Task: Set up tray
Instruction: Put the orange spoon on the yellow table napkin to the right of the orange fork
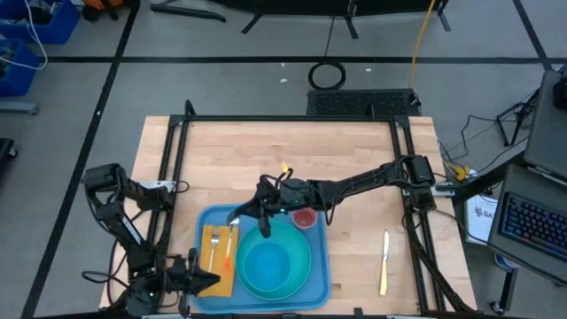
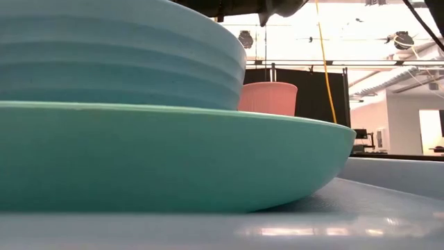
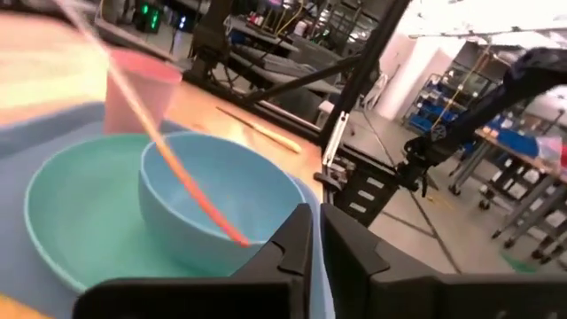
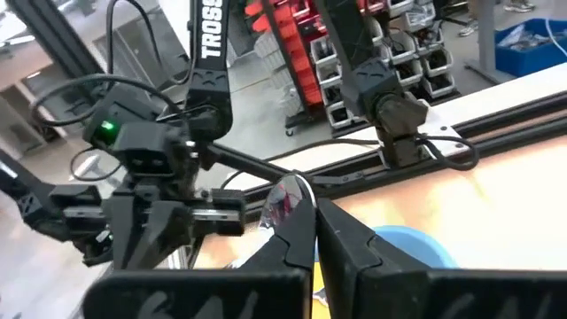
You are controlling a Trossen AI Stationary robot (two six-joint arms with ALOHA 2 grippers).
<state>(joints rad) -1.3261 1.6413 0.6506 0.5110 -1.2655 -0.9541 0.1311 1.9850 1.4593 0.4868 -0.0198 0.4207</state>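
The blue tray [image 1: 312, 282] lies at the front of the wooden table [image 1: 354, 151], near the middle. On it sits a round teal plate [image 1: 301, 270] with a light blue bowl [image 1: 266, 261] inside it. A pink cup [image 1: 305, 217] stands at the tray's back right corner. A yellow-orange napkin [image 1: 215, 266] lies on the left part of the tray, with a fork [image 1: 215, 241] on top of it.

The right gripper [image 1: 264, 223] reaches across the table and hangs over the back edge of the bowl. Its two dark fingers [image 4: 297, 239] are pressed close together — and in the right wrist view a shiny spoon [image 4: 285, 199] sticks out from between the tips, so it is pinching the spoon.

The left gripper [image 1: 205, 280] sits at the front left, right at the edge of the napkin. Its fingers [image 3: 297, 252] are almost together, with only a thin gap — nothing can be seen between them.

A knife [image 1: 384, 261] lies alone on the table, off to the right of the tray.
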